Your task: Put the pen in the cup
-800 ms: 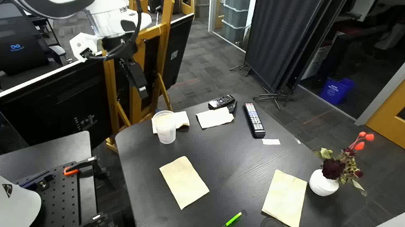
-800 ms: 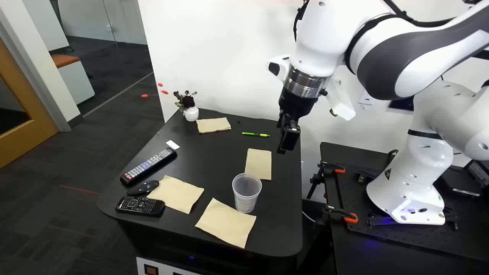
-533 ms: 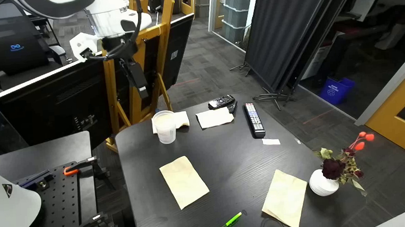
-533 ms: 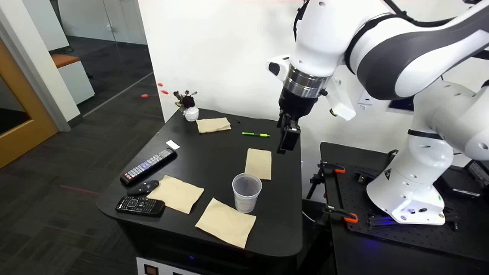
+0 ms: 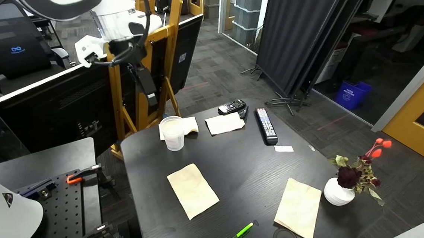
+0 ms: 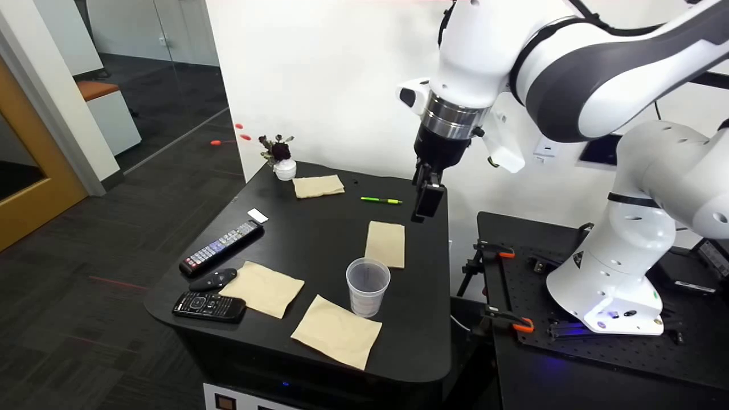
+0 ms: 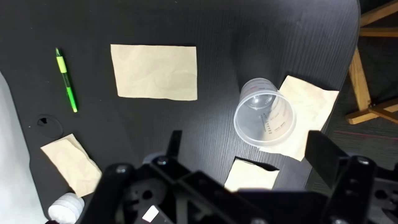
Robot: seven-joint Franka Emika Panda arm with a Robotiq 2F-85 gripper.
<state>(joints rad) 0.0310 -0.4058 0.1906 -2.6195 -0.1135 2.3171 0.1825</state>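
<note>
The black two-finger gripper (image 7: 245, 133) is hanging above the black wood-grained tabletop (image 6: 319, 239), released and spread wide. In an exterior view, the translucent white plastic cup (image 6: 367, 291) is standing upright toward the near right corner, a square tan paper napkin (image 6: 337, 334) lying between it and the near edge; I cannot tell whether they are touching. Behind the cup, a rectangular tan paper napkin (image 6: 385, 242) is lying toward the right edge. Farther back, the slim lime-green pen (image 6: 381, 200) is lying flat, well apart from the cup, tabletop showing between it and the far edge. Near the left edge, a long black plastic remote (image 6: 222, 248) is lying, and a round white vase (image 6: 285, 171) of red flowers (image 6: 280, 151) is sitting at the far left corner.
</note>
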